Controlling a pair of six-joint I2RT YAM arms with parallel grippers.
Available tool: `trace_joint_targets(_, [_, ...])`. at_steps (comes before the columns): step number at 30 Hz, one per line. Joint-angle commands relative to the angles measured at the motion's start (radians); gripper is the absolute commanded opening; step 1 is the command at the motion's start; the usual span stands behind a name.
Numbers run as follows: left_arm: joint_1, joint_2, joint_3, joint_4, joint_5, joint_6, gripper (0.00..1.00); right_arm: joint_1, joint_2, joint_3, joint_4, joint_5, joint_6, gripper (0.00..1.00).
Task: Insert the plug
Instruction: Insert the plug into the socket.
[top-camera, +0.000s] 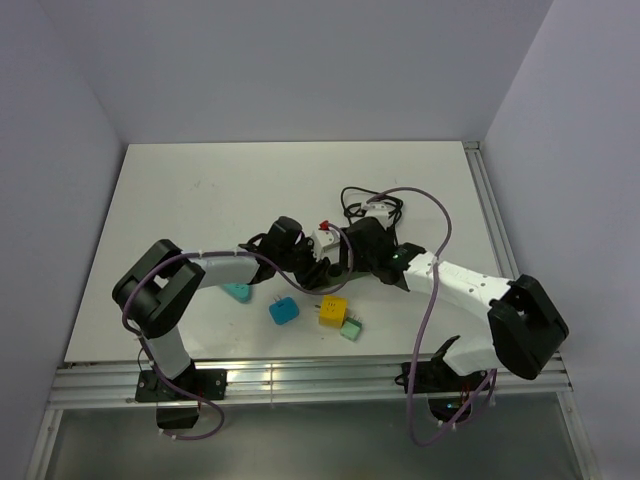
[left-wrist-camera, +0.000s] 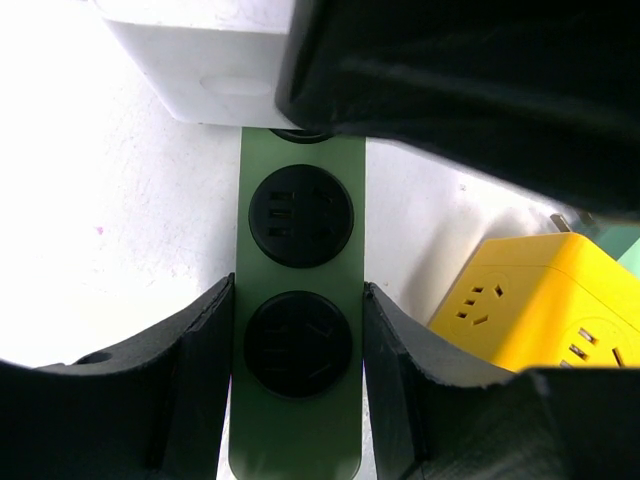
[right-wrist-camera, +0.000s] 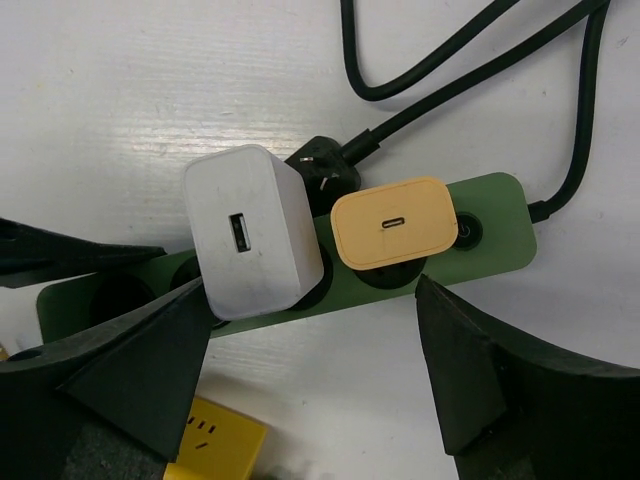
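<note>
Right pincer: spread wide, astride the white charger, which stands on the green power strip beside a tan charger. Left pincer: pinching the strip's end. Yellow socket cube near, on the bench.

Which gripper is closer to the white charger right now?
Right. The right gripper hangs open just above the white charger. The left gripper clamps the end of the green power strip, an empty socket short of the charger.

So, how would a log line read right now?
left gripper: clamping green power strip | right gripper: open above white charger | tan charger: plugged in
</note>
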Motion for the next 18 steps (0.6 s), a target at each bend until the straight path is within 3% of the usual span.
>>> trace_joint_targets(1, [0.003, 0.019, 0.028, -0.012, -0.032, -0.002, 0.0, 0.002, -0.074, 0.033, 0.016, -0.033, -0.027, 0.87])
trace_joint_targets(3, [0.003, 0.026, 0.031, -0.012, -0.03, -0.001, 0.0, 0.002, -0.086, 0.036, 0.01, -0.028, -0.028, 0.84])
trace_joint_targets(8, [0.003, 0.036, 0.027, -0.006, -0.046, 0.01, 0.0, -0.006, -0.121, 0.042, 0.013, -0.036, -0.043, 0.66])
trace_joint_targets(11, [0.001, 0.029, 0.019, 0.005, -0.043, 0.011, 0.0, -0.019, -0.129, 0.05, 0.023, -0.062, -0.057, 0.43])
trace_joint_targets(12, [0.001, 0.026, 0.016, 0.008, -0.041, 0.011, 0.0, -0.021, -0.122, 0.055, 0.023, -0.071, -0.06, 0.3])
trace_joint_targets(13, [0.001, 0.025, 0.014, 0.011, -0.041, 0.013, 0.0, -0.026, -0.117, 0.059, 0.023, -0.076, -0.063, 0.23])
trace_joint_targets(15, [0.001, 0.025, 0.014, 0.009, -0.041, 0.014, 0.0, -0.027, -0.105, 0.067, 0.026, -0.087, -0.069, 0.12])
trace_joint_targets(18, [0.001, 0.025, 0.013, 0.011, -0.041, 0.014, 0.0, -0.035, -0.1, 0.059, 0.045, -0.109, -0.071, 0.06])
